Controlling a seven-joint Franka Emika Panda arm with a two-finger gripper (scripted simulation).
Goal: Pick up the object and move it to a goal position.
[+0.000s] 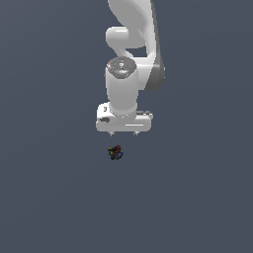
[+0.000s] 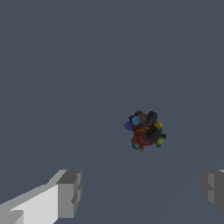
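The object (image 1: 115, 152) is a tiny dark lump speckled with red, orange, green and blue, lying on the grey floor. In the exterior view it sits just below the white gripper (image 1: 124, 133), slightly toward that view's left. The wrist view shows the object (image 2: 145, 130) ahead of the gripper (image 2: 142, 192), outside the gap between the fingers. The two grey fingertips (image 2: 70, 192) stand far apart, so the gripper is open and holds nothing.
The white arm (image 1: 133, 49) reaches in from the top of the exterior view. A plain dark grey floor (image 1: 49, 197) surrounds the object on all sides.
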